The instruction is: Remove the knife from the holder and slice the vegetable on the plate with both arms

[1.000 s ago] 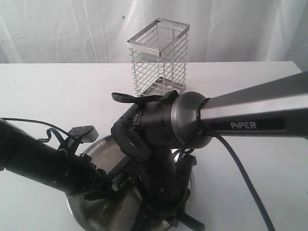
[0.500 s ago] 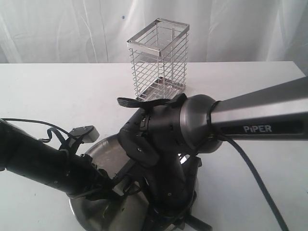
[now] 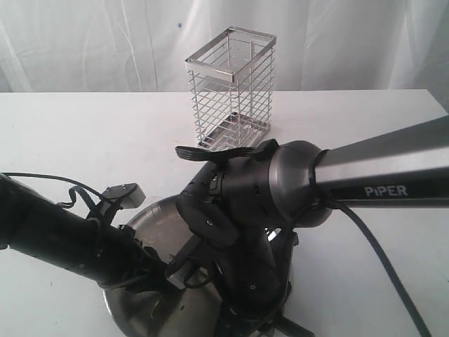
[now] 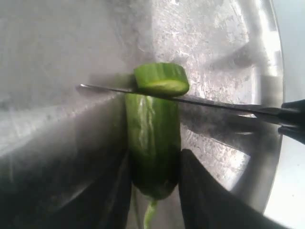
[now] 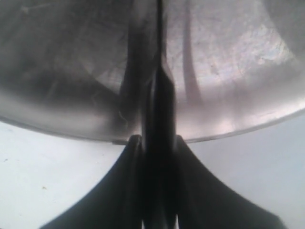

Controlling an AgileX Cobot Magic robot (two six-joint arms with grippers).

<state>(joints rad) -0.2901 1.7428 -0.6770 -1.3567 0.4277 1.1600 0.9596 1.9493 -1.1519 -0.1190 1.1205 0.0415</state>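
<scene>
Since the earlier frame the right arm (image 3: 295, 186) has slid to the right and dropped a bit lower over the plate (image 3: 151, 210); its "PiPER" link now sits further right. The left arm (image 3: 63, 239) looks unmoved, and the holder (image 3: 231, 84) stands where it was.

The holder is upright at the far middle of the white table (image 3: 84, 133), well apart from the plate. The plate lies at the near edge, mostly covered by both arms. In the exterior view both grippers are partly visible.

In the left wrist view the left gripper (image 4: 152, 162) is closed partway around the vegetable (image 4: 152, 138), with a black finger (image 4: 200, 191) pressed on either side near the stem (image 4: 148, 217) end. The vegetable lies flat on the plate.

The knife (image 4: 214, 106) blade runs straight across the vegetable's other end. One round slice (image 4: 161, 78) sits just beyond the blade, touching it. We cannot tell whether the edge reaches the metal.

In the right wrist view the right gripper (image 5: 158, 143) is clamped narrowly on the knife handle. The blade points inward over the plate, seen edge-on.
</scene>
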